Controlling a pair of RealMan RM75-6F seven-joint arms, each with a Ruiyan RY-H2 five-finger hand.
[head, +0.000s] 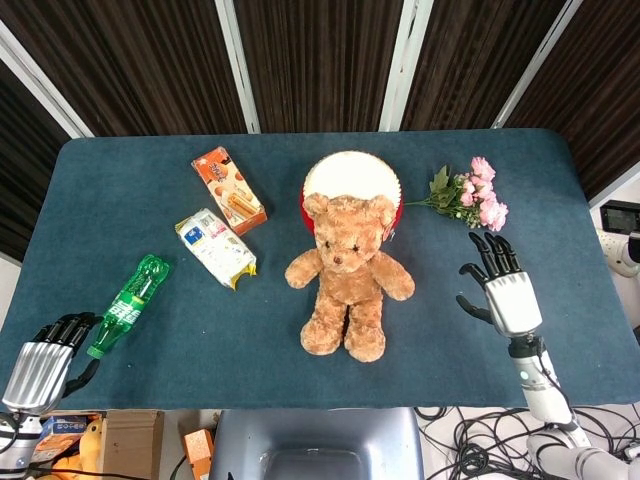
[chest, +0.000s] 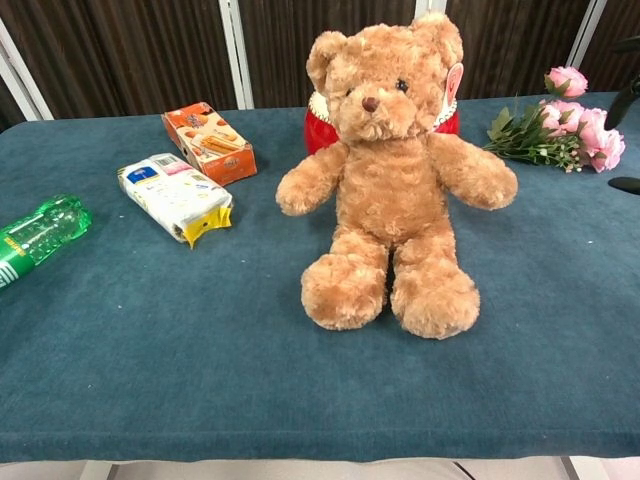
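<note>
- Your right robot hand (head: 503, 290) hovers over the right side of the surface (head: 560, 330) with its fingers spread and nothing in them; the fingertips point toward the far edge.
- Just beyond those fingertips lies the bunch of pink flowers (head: 472, 198), close to but not touching your right robot hand.
- Your left robot hand (head: 42, 358) sits at the near left corner, at the edge of the surface, fingers loosely curled and side by side, holding nothing.
- The green bottle (head: 128, 304) lies on its side just beside your left robot hand, its cap end toward the fingertips; whether they touch cannot be told.
- The teddy bear (head: 348, 277) sits upright in the middle, well apart from both hands, leaning back against a red drum (head: 352, 176).
- Left of the teddy bear lie a white snack packet (head: 215, 246) and, further back, an orange box (head: 229, 189), near each other.
</note>
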